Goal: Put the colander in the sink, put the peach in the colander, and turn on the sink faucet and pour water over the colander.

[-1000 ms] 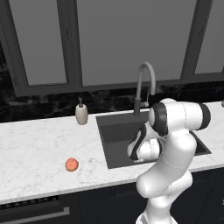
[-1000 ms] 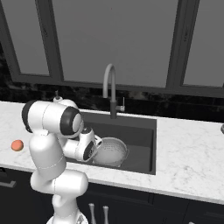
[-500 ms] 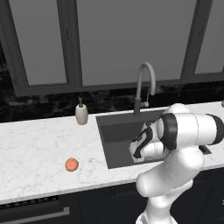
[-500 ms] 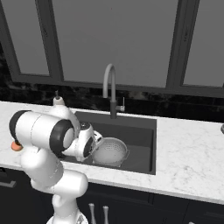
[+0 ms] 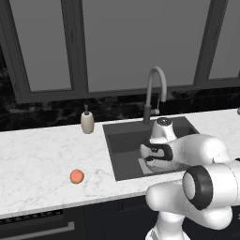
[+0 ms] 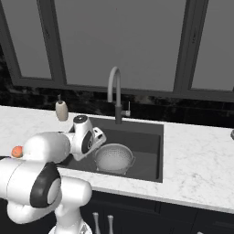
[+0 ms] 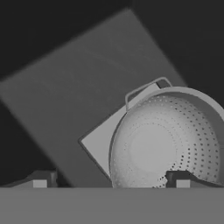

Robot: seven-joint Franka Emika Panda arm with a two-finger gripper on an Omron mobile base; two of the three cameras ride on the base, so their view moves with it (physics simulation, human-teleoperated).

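The arm folds low over the sink [image 6: 151,137], its hand tipped down into the basin beside the colander [image 6: 113,157]. In the hand view the gripper [image 7: 111,179] has its two fingertips set wide apart, one clear of the colander and the other overlapping its lower part, clasping nothing. The colander sits upright on the sink floor, seemingly over the lighter square. The peach [image 5: 77,176] lies on the counter [image 5: 42,159], well left of the sink.
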